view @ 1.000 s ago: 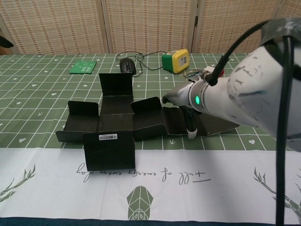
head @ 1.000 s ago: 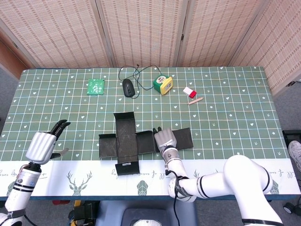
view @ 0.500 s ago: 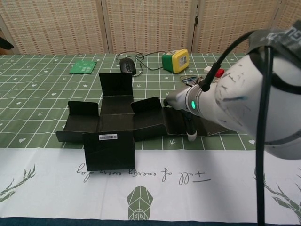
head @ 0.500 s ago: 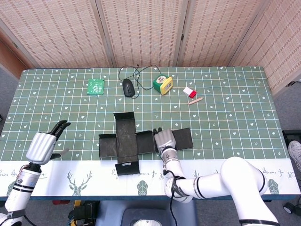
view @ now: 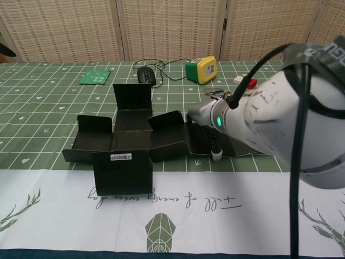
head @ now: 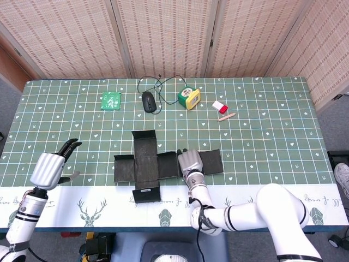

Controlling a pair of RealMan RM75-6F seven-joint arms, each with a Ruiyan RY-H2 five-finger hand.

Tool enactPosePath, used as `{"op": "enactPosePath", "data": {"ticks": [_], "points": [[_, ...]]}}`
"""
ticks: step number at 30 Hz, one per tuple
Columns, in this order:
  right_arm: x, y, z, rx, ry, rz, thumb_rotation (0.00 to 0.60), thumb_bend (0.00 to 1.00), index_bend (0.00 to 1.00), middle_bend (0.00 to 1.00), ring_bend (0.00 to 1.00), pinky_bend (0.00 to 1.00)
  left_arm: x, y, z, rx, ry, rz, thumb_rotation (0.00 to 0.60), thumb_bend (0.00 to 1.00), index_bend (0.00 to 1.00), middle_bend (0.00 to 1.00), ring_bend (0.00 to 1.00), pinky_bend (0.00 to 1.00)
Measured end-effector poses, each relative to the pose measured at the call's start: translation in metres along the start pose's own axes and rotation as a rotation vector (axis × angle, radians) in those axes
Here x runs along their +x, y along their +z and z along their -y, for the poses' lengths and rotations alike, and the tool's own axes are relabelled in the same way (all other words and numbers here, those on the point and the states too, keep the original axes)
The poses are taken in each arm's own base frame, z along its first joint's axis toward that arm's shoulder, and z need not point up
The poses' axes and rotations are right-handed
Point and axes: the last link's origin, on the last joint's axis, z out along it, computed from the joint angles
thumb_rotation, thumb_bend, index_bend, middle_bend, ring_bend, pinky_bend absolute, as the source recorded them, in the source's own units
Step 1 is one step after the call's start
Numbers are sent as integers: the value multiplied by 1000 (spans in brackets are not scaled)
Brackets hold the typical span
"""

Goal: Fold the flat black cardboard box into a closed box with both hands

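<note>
Two hands yours: right hand [head: 189, 162] lies palm-down on black cardboard box [head: 146, 162], fingers [head: 179, 152] and thumb spanning right-side panel, gripping its far and near edges. Left hand [head: 48, 168] apart at desk [head: 262, 125] near-left edge, fingers [head: 70, 146] spread, empty. Box unfolded mid-desk, several flaps tilted up.

1 black cardboard box [head: 146, 164] | 2 hands [head: 48, 168] [head: 189, 162] | 1 mouse [head: 148, 100] | 1 green card [head: 110, 100]
</note>
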Motion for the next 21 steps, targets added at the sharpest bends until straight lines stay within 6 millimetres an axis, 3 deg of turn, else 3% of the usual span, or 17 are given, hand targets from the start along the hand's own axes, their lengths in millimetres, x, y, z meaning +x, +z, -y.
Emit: {"op": "enactPosePath", "data": {"ticks": [13, 21], "points": [[2, -9, -23, 44, 28, -64, 600, 242, 132, 254, 787, 944, -33, 29, 10, -93, 79, 75, 600, 107, 200, 175, 727, 985], [-2, -10, -29, 61, 26, -75, 600, 246, 133, 253, 789, 944, -63, 46, 0, -199, 142, 149, 600, 105, 16, 87, 703, 988]]}}
